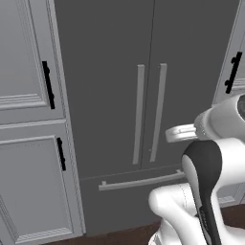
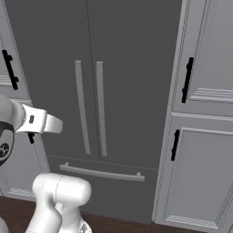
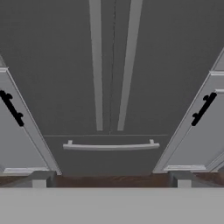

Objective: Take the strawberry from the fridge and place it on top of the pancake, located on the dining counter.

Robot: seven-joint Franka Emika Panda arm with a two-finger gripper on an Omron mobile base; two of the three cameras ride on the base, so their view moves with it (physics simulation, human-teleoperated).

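The fridge (image 1: 110, 72) (image 2: 132, 54) (image 3: 57, 65) stands straight ahead, a tall dark grey front with both doors closed. Two long light grey vertical handles (image 1: 139, 115) (image 2: 82, 107) (image 3: 96, 65) flank the centre seam, above a bottom drawer with a horizontal handle (image 3: 110, 146). My gripper (image 3: 110, 181) is open, facing the fridge front from a distance at about the height of the vertical handles, with nothing between its fingertips (image 3: 39, 179). The strawberry is hidden behind the closed doors. The pancake and the dining counter are out of view.
Light grey panelled cabinets with black handles (image 1: 48, 85) (image 2: 187, 79) flank the fridge on both sides. Dark wooden floor (image 3: 109, 180) runs along the base. My own white arm (image 1: 206, 191) fills the near side of the base views.
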